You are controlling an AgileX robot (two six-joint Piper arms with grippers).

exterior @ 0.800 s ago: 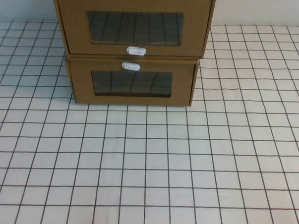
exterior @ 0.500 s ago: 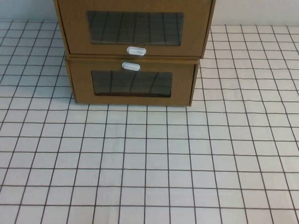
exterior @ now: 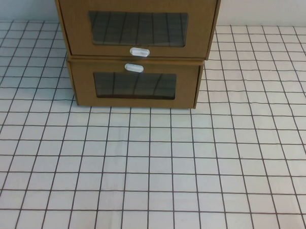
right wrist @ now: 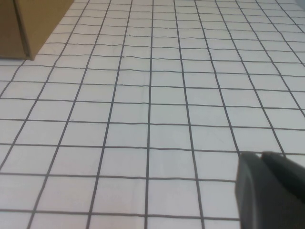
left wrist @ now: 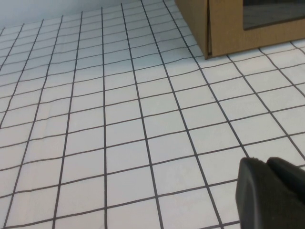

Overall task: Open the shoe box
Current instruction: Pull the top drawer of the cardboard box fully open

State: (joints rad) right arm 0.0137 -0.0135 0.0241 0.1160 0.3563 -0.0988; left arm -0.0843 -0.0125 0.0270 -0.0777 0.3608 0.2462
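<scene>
Wrist views: shoe box [left wrist: 238,28] beyond grippers [left wrist: 266,162] [right wrist: 261,155]

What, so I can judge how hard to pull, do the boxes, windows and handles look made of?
Boxes: brown cardboard, matte, cut edges showing at corners. Windows: probably clear plastic film, dark and glossy, grid lines showing in them. Handles: white, smooth, likely plastic. Left gripper hangs low over the table; so does the right gripper, jaws shut; both clear of the boxes.

Matt brown cardboard shoe boxes [exterior: 83,91] (glossy white plastic handles [exterior: 134,68]) on a smooth, faintly creased tablecloth [exterior: 191,172].
</scene>
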